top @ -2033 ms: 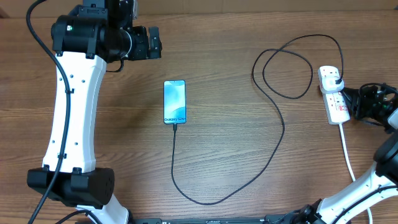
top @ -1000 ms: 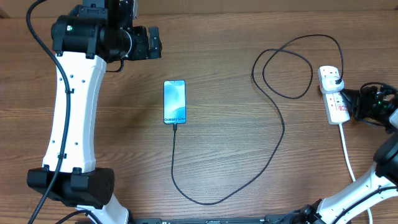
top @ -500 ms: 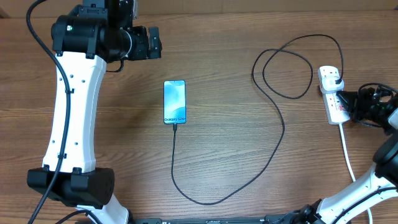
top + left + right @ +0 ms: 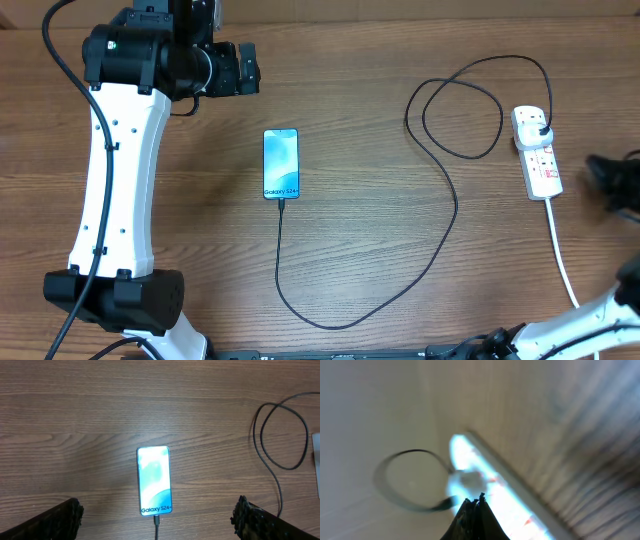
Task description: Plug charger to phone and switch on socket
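Note:
The phone (image 4: 281,163) lies flat at table centre, screen lit; it also shows in the left wrist view (image 4: 154,480). The black charger cable (image 4: 440,215) has its tip in the phone's bottom edge, loops right, and its plug (image 4: 540,126) sits in the white socket strip (image 4: 538,155). My left gripper (image 4: 157,517) hangs open high above the phone. My right gripper (image 4: 610,180) is at the right edge, apart from the strip, its fingers shut together (image 4: 476,510). The right wrist view is blurred; the strip (image 4: 490,485) and a cable loop (image 4: 410,480) show.
The strip's thick white cord (image 4: 562,262) runs toward the front right edge. The left arm's white column (image 4: 115,170) stands at the left. The cable makes a loop (image 4: 455,115) at back right.
My right gripper has pulled back to the right, away from the socket strip it was touching. The left arm, phone and cable have not moved.

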Tool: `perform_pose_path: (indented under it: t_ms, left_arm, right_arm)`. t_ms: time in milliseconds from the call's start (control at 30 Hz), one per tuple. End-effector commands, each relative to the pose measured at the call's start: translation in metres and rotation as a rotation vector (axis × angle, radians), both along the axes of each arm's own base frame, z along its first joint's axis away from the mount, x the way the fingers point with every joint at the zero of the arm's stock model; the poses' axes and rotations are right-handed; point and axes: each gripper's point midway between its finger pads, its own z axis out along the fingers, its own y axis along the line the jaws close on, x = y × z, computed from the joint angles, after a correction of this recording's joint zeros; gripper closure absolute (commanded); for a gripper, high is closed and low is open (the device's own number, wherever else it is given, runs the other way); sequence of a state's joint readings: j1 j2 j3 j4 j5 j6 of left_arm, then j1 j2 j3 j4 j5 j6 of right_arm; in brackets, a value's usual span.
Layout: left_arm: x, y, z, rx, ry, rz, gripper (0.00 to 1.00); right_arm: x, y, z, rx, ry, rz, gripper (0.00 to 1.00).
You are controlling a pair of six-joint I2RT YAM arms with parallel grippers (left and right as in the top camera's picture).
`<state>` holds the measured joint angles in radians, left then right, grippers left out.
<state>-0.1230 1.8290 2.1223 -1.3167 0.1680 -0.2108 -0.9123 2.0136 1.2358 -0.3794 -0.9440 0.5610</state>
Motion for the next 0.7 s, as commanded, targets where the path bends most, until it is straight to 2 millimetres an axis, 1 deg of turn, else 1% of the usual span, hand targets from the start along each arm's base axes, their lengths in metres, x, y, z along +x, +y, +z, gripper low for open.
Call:
perform_pose_path:
  t_ms: [0, 33, 100, 133, 200, 233, 300, 467, 567, 667]
  left_arm:
    - [-0.001, 0.001, 0.007, -0.01, -0.016, 0.003, 0.0]
    - [-0.001, 0.001, 0.007, -0.01, -0.016, 0.003, 0.0]
    - [-0.001, 0.001, 0.007, -0.01, -0.016, 0.003, 0.0]
    - [-0.001, 0.001, 0.007, -0.01, -0.016, 0.003, 0.0]
    - [-0.001, 0.001, 0.007, -0.01, -0.016, 0.003, 0.0]
    - [-0.001, 0.001, 0.007, -0.01, -0.016, 0.003, 0.0]
    - [-0.001, 0.001, 0.007, -0.01, -0.016, 0.003, 0.0]
    - [-0.001, 0.001, 0.007, -0.01, -0.016, 0.003, 0.0]
    - [-0.001, 0.001, 0.007, -0.01, -0.016, 0.003, 0.0]
    - [-0.001, 0.001, 0.007, -0.01, -0.016, 0.003, 0.0]
  right_arm:
    - [0.004, 0.012, 0.088, -0.107, -0.187, 0.062, 0.96]
    - [0.004, 0.018, 0.103, -0.127, -0.211, 0.075, 0.96]
    - [0.004, 0.03, 0.125, -0.162, -0.24, 0.101, 0.96]
    - [0.003, 0.04, 0.139, -0.197, -0.262, 0.124, 0.96]
    - [0.004, 0.057, 0.158, -0.236, -0.289, 0.16, 0.96]
    - [0.004, 0.073, 0.171, -0.266, -0.303, 0.189, 0.96]
    - [0.005, 0.097, 0.188, -0.308, -0.308, 0.222, 0.96]
    - [0.006, 0.156, 0.214, -0.416, -0.309, 0.304, 0.96]
    - [0.003, 0.194, 0.222, -0.487, -0.292, 0.353, 0.96]
    - [-0.003, 0.228, 0.224, -0.561, -0.265, 0.404, 0.96]
